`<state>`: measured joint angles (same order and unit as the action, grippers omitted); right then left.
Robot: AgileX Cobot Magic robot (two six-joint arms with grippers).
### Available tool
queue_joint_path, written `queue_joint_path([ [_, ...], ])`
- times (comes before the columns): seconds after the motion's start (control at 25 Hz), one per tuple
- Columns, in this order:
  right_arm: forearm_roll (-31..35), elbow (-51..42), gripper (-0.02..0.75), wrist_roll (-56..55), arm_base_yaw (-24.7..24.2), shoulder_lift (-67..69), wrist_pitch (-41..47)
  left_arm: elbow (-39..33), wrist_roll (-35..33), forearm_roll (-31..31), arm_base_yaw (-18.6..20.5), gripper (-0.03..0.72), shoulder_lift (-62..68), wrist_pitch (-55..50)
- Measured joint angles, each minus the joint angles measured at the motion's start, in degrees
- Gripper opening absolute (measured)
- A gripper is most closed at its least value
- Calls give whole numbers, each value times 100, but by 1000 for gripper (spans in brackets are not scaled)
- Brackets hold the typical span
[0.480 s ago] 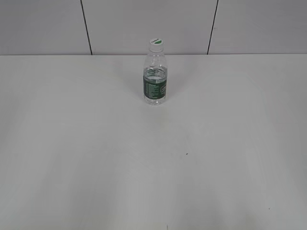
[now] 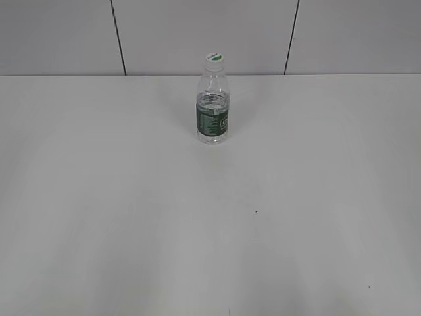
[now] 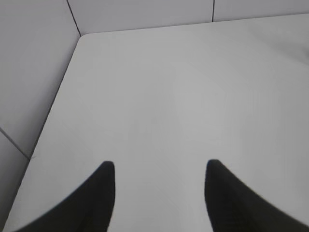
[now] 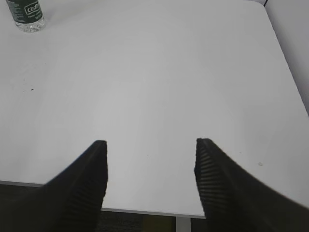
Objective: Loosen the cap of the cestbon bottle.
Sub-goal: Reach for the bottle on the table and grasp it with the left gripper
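Note:
The cestbon bottle (image 2: 212, 108) stands upright on the white table near the back middle, clear with a dark green label. Its white cap (image 2: 214, 60) with a green mark sits on top. The bottle's base also shows in the right wrist view (image 4: 26, 14) at the top left, far from the jaws. My left gripper (image 3: 159, 166) is open and empty over bare table near the left edge. My right gripper (image 4: 150, 144) is open and empty above the table's front edge. Neither gripper shows in the exterior view.
The white table (image 2: 210, 217) meets a grey panelled wall (image 2: 197, 33) at the back. In the left wrist view the table's left edge and rounded corner (image 3: 79, 38) run beside the wall. The right wrist view shows the table's front edge (image 4: 145, 211).

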<state>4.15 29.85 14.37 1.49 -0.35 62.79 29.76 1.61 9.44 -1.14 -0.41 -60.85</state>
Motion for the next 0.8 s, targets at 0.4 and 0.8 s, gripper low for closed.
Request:
queue_joint_path([
  [0.4, 0, 0, 443, 0, 0, 0, 0, 0, 0, 0, 0, 370, 0, 0],
  [0.8, 0, 0, 443, 0, 0, 0, 0, 0, 0, -5, 0, 370, 0, 0],
])
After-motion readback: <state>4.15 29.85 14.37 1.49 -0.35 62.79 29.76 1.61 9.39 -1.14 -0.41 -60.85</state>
